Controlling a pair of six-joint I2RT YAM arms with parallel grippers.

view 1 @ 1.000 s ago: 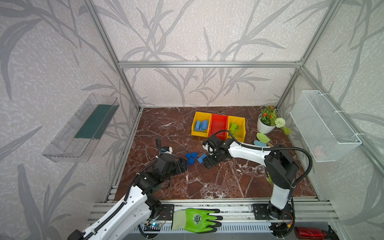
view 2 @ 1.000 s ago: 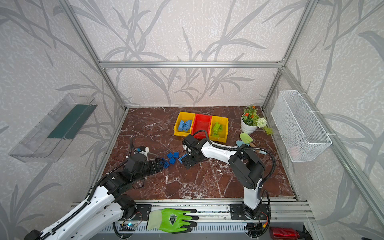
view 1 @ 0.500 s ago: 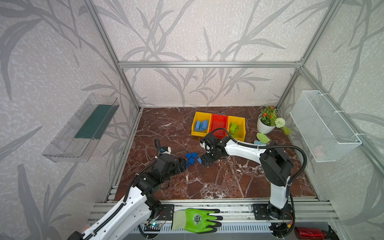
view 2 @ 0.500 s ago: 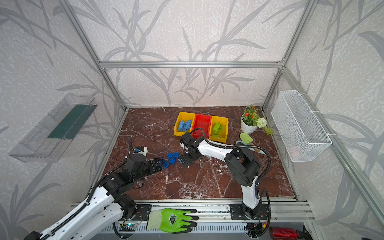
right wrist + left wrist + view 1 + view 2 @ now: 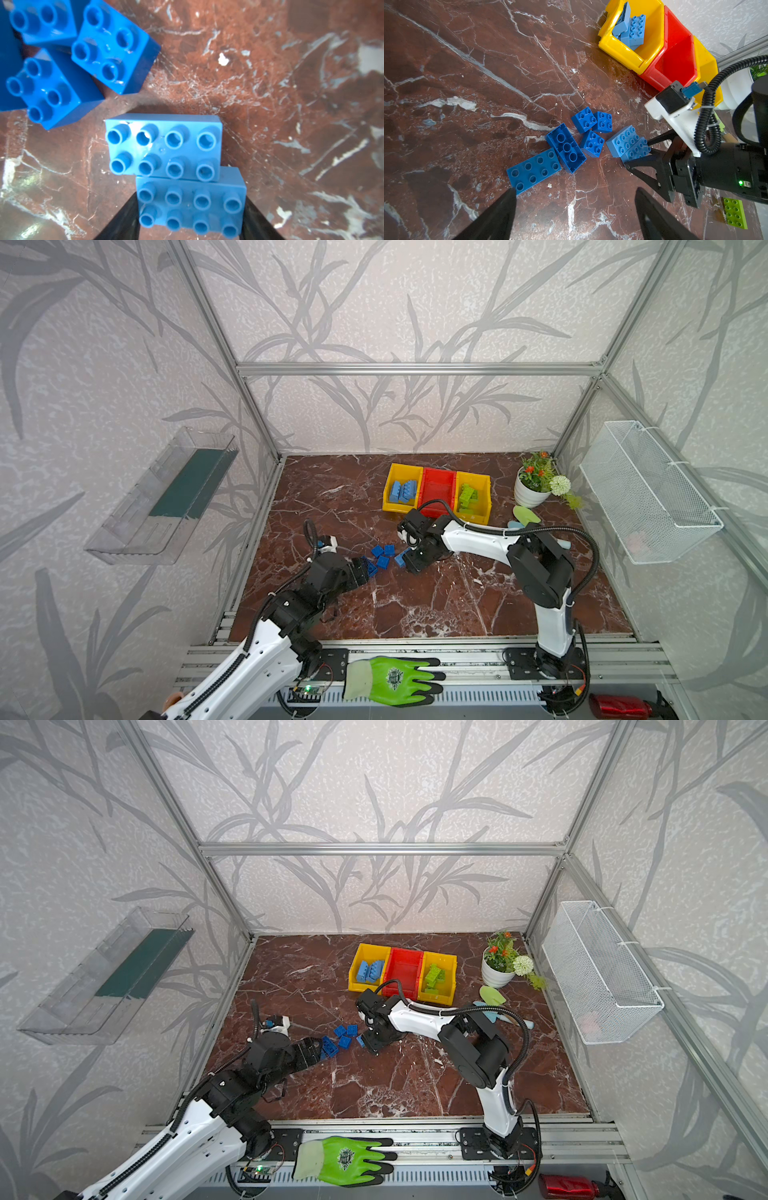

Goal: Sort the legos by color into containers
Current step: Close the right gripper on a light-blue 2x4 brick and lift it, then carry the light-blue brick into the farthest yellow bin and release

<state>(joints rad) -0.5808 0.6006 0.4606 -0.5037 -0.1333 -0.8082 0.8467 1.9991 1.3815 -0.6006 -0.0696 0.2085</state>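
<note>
Looking through the right wrist view, you see a light blue brick point(image 5: 191, 207) with eight studs lying flat on the desk point(image 5: 270, 83), and the right jaws squeeze both its ends. A twin brick point(image 5: 164, 145) touches it. Both sit near the containers point(image 5: 438, 493), and so do the dark blue bricks point(image 5: 566, 147). The left wrist view shows what that one cannot: your left jaws spread wide, holding nothing, and a lime green brick point(image 5: 735, 214).
</note>
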